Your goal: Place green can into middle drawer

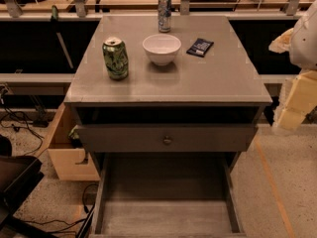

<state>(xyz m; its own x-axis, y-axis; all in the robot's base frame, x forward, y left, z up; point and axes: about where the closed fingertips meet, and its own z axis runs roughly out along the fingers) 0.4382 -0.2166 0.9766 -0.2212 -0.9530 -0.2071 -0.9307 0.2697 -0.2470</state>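
The green can (pixel 115 58) stands upright on the left of the grey cabinet top (pixel 218 81); it is short and dented, with green-and-white sides and a silver top. The middle drawer (pixel 166 214) is pulled out at the bottom of the view, a wide shallow grey tray with nothing in it. My gripper (pixel 293 100), pale yellow below a white arm part, hangs at the right edge of the view. It is beside the cabinet's right front corner, far from the can and holding nothing I can see.
A white bowl (pixel 161 48) stands right of the can, with a dark packet (pixel 200 47) beyond it. A taller slim silver-blue can (pixel 164 13) stands at the back edge. A shut drawer front with a round knob (pixel 167 140) sits above the open drawer. A wooden box (pixel 69 157) is on the floor at left.
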